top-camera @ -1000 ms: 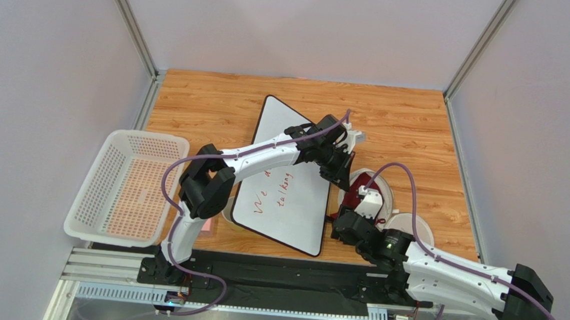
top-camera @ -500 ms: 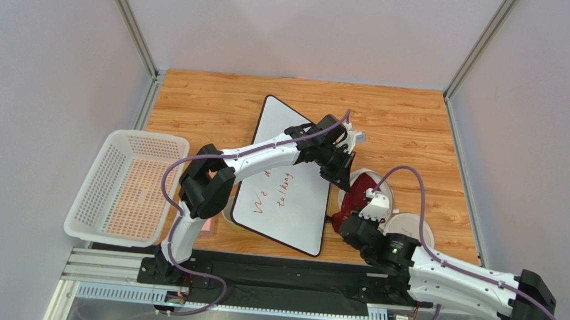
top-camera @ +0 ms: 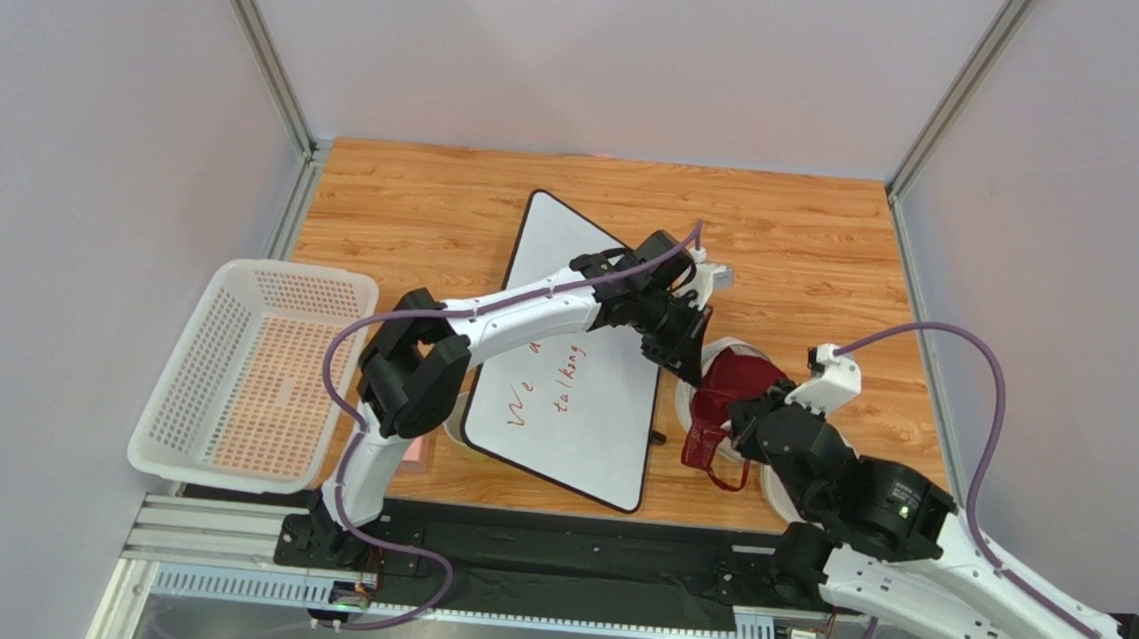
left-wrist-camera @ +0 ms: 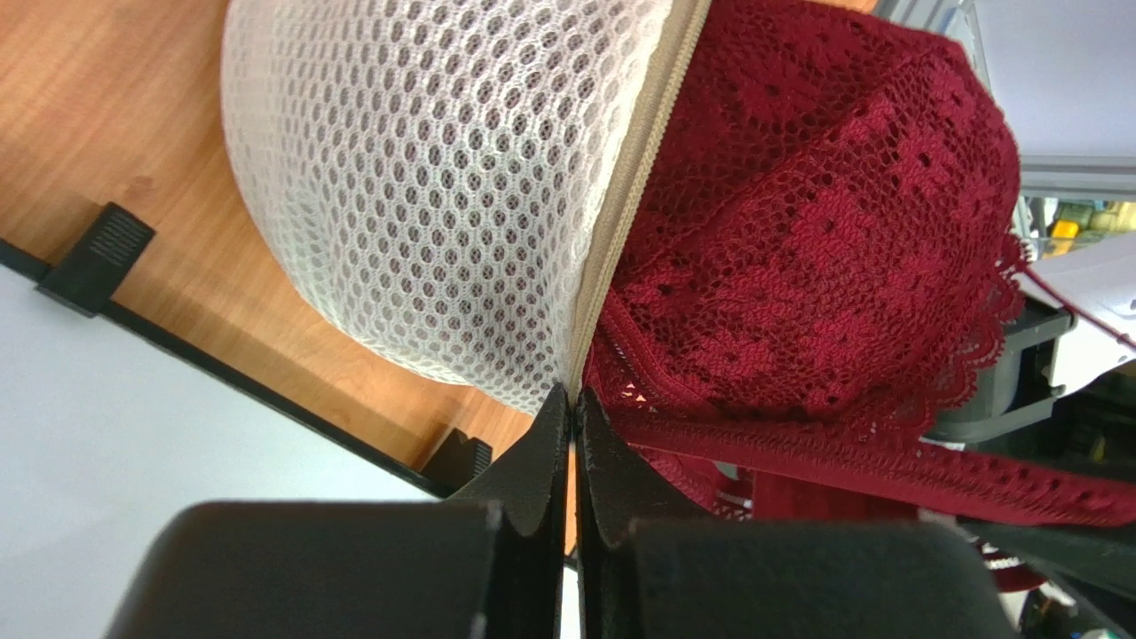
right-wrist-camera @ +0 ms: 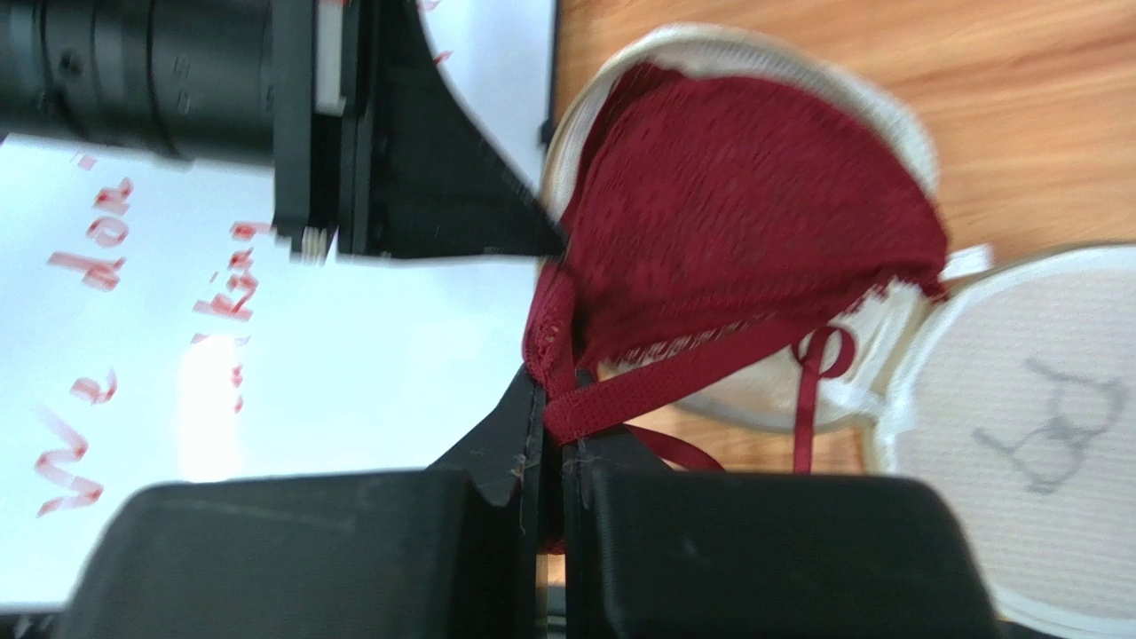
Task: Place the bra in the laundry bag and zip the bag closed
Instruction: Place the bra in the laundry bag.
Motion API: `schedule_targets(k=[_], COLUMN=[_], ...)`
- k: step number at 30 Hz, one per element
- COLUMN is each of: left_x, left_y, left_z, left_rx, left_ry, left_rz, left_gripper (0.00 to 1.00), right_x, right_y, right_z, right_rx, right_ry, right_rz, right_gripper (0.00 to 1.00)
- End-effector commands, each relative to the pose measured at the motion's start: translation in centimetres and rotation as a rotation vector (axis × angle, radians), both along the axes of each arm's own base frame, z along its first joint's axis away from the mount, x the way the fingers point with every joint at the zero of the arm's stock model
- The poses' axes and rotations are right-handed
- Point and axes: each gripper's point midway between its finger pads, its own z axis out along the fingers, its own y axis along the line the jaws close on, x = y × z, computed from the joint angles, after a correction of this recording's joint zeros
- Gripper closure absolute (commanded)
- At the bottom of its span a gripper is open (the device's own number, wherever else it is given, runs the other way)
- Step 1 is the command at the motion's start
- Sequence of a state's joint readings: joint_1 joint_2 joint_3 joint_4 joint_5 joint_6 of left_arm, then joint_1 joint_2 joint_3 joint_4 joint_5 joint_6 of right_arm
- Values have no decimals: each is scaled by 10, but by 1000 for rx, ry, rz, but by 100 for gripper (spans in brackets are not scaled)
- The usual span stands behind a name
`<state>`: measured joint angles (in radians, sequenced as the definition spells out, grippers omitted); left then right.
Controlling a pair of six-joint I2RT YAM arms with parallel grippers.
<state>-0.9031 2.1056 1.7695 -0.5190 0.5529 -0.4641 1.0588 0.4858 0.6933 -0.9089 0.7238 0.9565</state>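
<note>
Stuffing step: the laundry bag [left-wrist-camera: 427, 200] is held at its rim by the closed left gripper [left-wrist-camera: 576, 400], and the bra [right-wrist-camera: 747, 200], mounded over the bag's mouth, is pinched at its band by the closed right gripper [right-wrist-camera: 554, 406]; tucking inward likely follows, the whiteboard [top-camera: 583, 426] edge lying just beside, with more room judged toward the table [top-camera: 837, 248] beyond.

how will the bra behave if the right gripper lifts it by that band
Likely floppy: the bra is thin lace, a strap hanging in a loose loop. Probably light, being openwork. Its lace may snag on the laundry bag's zipper edge.
</note>
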Motion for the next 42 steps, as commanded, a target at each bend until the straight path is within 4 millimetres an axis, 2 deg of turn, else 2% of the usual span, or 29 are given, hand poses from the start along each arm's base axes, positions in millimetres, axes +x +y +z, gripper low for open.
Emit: schedule_targets(k=[1, 2, 3, 5, 6, 7, 8, 14, 17, 20, 22, 25, 28, 30, 31, 32, 33, 34, 38, 39, 42], left_x=[-3, -4, -6, -8, -8, -8, -9, -12, -15, -17, -18, -20, -23, -23, -23, -23, -22, -22, -20, -19, -16], left_y=[1, 1, 0, 0, 0, 0, 0, 1, 2, 0, 0, -2, -4, -3, -3, -4, -4, -4, -5, -5, -5], left_z=[21, 22, 22, 23, 25, 25, 25, 28, 29, 30, 29, 31, 32, 34, 34, 35, 35, 35, 30, 30, 29], left_rx=[-41, -42, -43, -44, -47, -48, -48, -53, -57, -66, -66, -76, -85, -87, -87, -89, -89, -89, -83, -82, -84], left_ry=[-43, -41, -41, -42, -43, -44, -42, -45, -40, -30, -26, -17, -6, -5, -6, -7, -7, -9, -5, -4, -2], left_rz=[-11, -10, -12, -15, -16, -15, -15, -27, -33, -40, -41, -48, -56, -55, -54, -54, -54, -55, -54, -51, -45], left_gripper=[100, 100, 100, 100, 100, 100, 100, 100, 100, 100, 100, 100, 100, 100, 100, 100, 100, 100, 100, 100, 100], right_x=[22, 25, 32, 40, 47, 51, 49, 61, 73, 84, 88, 96, 106, 110, 107, 110, 106, 105, 93, 87, 63], right_y=[-27, -19, -26, -14, -20, -18, -8, 5, 9, 13, 9, -2, -5, -3, -4, -3, -4, -3, 3, 8, 2], right_z=[21, 15, 14, 5, 3, 3, -4, -23, -41, -69, -95, -121, -138, -142, -148, -144, -146, -143, -118, -113, -96], right_rx=[-172, -192, -191, -159, -139, -111, -86, -17, -5, 11, -1, -26, -40, -53, -70, -75, -86, -83, -48, -23, -5], right_ry=[-35, 2, 18, 52, 65, 68, 105, 174, 219, 284, 358, 429, 460, 476, 509, 507, 527, 533, 536, 546, 572], right_rz=[-101, -61, -94, -37, -64, -55, 0, 39, 42, 35, -11, -72, -89, -75, -73, -64, -56, -45, 5, 33, 30], right_gripper=[100, 100, 100, 100, 100, 100, 100, 100, 100, 100, 100, 100, 100, 100, 97, 93, 83, 79, 55, 51, 34])
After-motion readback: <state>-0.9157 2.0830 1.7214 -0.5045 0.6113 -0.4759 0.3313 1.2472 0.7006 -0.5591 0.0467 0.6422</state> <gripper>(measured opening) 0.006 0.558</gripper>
